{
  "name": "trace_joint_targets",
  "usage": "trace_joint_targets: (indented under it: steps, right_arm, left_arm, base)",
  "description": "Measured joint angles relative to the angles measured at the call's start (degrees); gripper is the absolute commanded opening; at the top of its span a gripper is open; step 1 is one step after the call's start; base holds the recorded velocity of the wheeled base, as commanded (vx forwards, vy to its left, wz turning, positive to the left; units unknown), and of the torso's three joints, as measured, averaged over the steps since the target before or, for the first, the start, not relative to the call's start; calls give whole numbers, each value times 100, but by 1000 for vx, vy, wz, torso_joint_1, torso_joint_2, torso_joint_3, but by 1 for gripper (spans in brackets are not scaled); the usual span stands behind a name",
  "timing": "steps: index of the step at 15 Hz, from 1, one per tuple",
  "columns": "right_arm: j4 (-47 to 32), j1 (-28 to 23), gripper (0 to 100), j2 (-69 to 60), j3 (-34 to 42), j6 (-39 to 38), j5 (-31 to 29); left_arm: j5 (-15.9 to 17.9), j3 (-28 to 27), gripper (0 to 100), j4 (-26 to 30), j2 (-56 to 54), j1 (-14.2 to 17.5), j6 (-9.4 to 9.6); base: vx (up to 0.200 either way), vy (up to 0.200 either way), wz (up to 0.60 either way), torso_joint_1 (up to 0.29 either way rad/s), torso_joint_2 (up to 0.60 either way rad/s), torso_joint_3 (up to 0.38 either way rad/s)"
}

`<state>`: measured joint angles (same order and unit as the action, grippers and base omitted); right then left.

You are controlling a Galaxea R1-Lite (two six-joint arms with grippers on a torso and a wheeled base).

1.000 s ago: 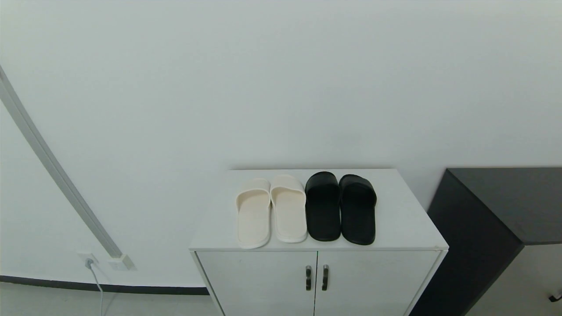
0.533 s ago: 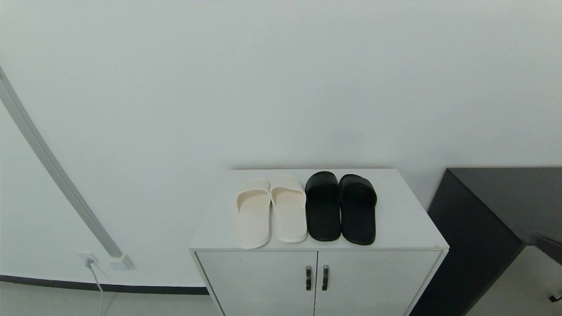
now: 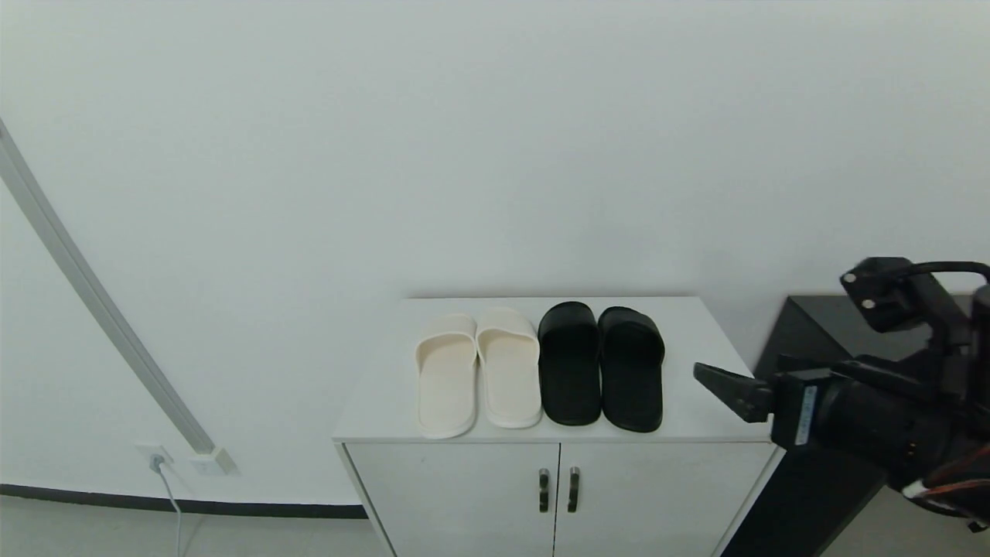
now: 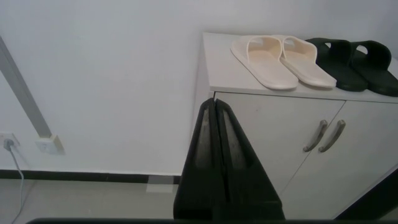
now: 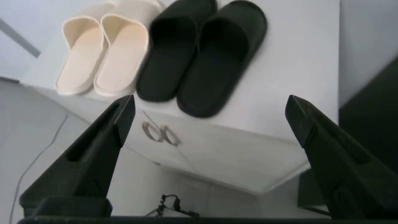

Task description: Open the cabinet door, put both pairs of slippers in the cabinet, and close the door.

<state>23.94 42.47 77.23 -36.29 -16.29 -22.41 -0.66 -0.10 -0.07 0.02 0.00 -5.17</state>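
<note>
Both doors of the white two-door cabinet (image 3: 464, 495) are shut. The task is at its first step, opening a door.

- The pair of cream open-toe foam slippers (image 3: 508, 379) and the pair of black foam slippers (image 3: 570, 367) sit side by side on the cabinet top, touching, heels toward the front edge.
- Two slim vertical metal bar handles (image 3: 544, 490) sit close together at the centre seam, below the top.
- Right hand (image 5: 208, 109): fingers spread wide, holding nothing. It is above the cabinet top, off its right front corner.
- Left hand (image 4: 215, 106): fingers pressed together, empty. It sits low and left of the cabinet, pointing at its left front corner.

How to do the step, as I judge it:
- Drop the right hand below the top's edge and bring it in to the right door's handle.
- Straddle that bar alone, since the neighbouring handle is just beside it.
- Close fully before pulling.
- Pull along the door's arc, with the hinge probably on the outer edge, not straight back.
- Keep the elbow clear of the tall black block (image 3: 812, 510) to the right.
- Don't brush the slippers.
</note>
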Motion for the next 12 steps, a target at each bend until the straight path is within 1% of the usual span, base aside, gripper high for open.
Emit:
trace_joint_targets:
  steps: [2, 5, 7, 9, 12]
  right_arm:
    - [274, 301, 100, 588, -332, -73, -501]
    - [1074, 538, 100, 1451, -677, -38, -1046]
    - [1360, 595, 100, 2021, -992, -5, -1446]
    - [1462, 610, 100, 2525, -1282, -2, -1727]
    - [1635, 557, 100, 3162, -1659, -5, -1953]
  left_arm:
    - [0, 0, 0, 0, 0, 0, 0]
    - [-2, 0, 0, 0, 0, 0, 0]
    - [0, 0, 0, 0, 0, 0, 0]
    - [4, 0, 0, 0, 0, 0, 0]
    - [4, 0, 0, 0, 0, 0, 0]
  base:
    - [0, 0, 0, 0, 0, 0]
    - [0, 0, 0, 0, 0, 0]
    - [0, 0, 0, 0, 0, 0]
    - [0, 0, 0, 0, 0, 0]
    - [0, 0, 0, 0, 0, 0]
